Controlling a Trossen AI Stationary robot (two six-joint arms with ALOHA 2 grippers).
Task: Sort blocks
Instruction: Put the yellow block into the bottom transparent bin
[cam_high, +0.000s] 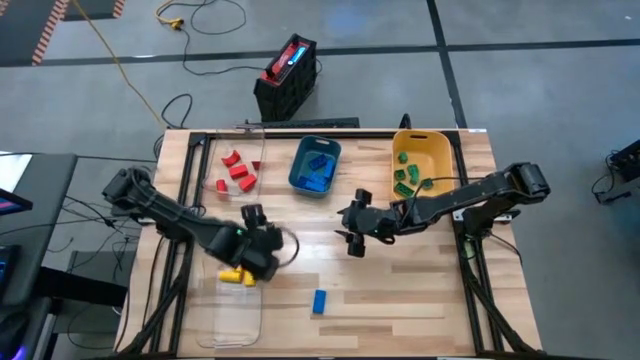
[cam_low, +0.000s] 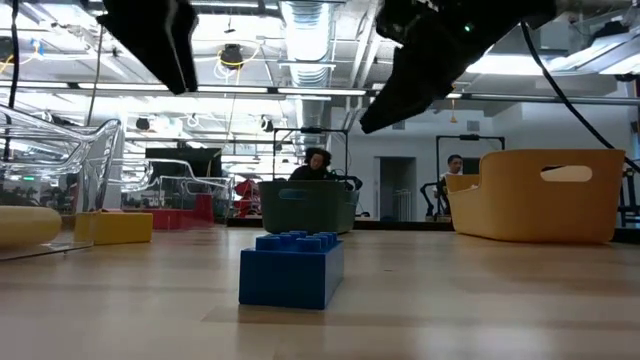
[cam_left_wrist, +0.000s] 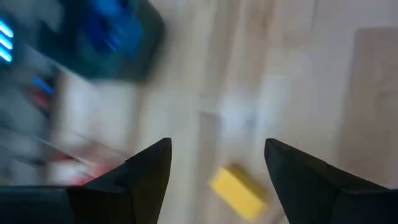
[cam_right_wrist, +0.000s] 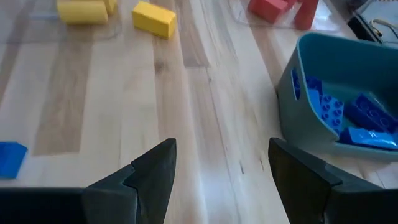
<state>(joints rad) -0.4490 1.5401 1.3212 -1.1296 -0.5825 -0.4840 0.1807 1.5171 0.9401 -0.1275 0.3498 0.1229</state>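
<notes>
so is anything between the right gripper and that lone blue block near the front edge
Nothing visible. The right gripper hangs open above bare table, and the blue block lies alone on open wood nearer the front edge. The left gripper, also open, is off to the side by the yellow blocks.

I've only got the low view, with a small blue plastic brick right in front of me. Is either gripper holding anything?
Observer: No. The left gripper and the right gripper are both open and empty.
Operator: What's inside the yellow plastic bin?
Observer: Small green plastic bricks lie in the yellow plastic bin.
Operator: Any other blue ones loose?
Observer: None that the high view shows; the other blue plastic bricks sit in the teal plastic bin.
</notes>
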